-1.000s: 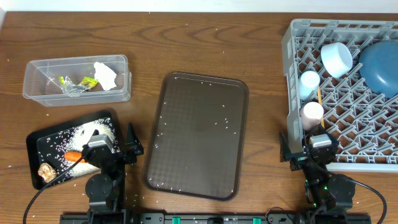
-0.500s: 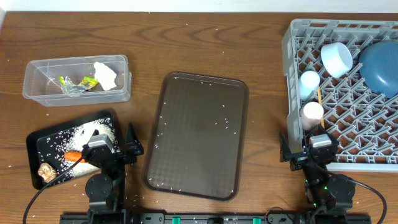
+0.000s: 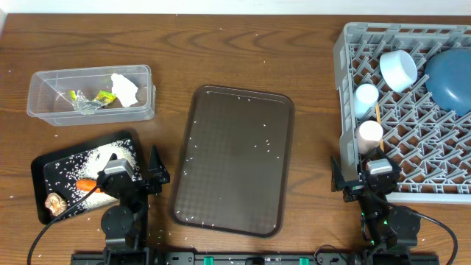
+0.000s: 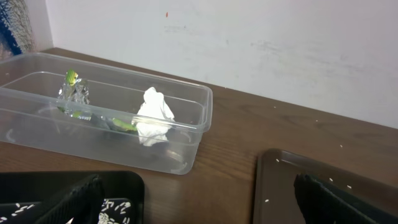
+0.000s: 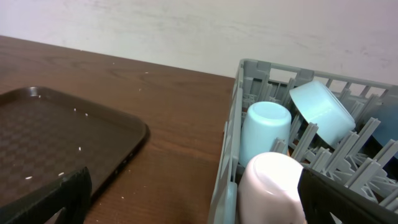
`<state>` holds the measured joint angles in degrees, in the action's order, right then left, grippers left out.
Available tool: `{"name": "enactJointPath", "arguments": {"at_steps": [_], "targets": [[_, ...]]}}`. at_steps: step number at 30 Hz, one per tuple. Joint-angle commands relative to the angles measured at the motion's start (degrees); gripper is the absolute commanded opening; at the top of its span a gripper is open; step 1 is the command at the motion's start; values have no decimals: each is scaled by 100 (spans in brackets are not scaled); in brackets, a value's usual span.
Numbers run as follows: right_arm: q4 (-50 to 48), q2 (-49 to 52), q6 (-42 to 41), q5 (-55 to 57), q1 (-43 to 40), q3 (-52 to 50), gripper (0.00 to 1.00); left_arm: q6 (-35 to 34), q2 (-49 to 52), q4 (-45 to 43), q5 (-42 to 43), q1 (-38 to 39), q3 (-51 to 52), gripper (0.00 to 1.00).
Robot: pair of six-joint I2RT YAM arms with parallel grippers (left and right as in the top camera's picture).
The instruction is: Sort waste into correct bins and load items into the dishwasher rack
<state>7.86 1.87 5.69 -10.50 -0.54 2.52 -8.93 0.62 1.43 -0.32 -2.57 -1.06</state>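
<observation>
Both sets of fingers are spread wide and hold nothing, the left gripper and right gripper flanking the serving tray. Right of it, the dishwasher rack carries the pink cup, rigid and smooth, best pinched across its upturned base. Left of it, the napkin sits in the clear tub. It looks soft and weightless, so any fold will do.
</observation>
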Motion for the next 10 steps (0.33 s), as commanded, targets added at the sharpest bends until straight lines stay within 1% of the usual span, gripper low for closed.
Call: {"name": "enactJointPath", "arguments": {"at_steps": [1, 10], "targets": [[0, 0, 61, -4, -20, -24, 99, 98, -28, 267, -52, -26, 83, 98], [2, 0, 61, -4, -20, -24, 99, 98, -28, 267, -52, -26, 83, 98]]}}
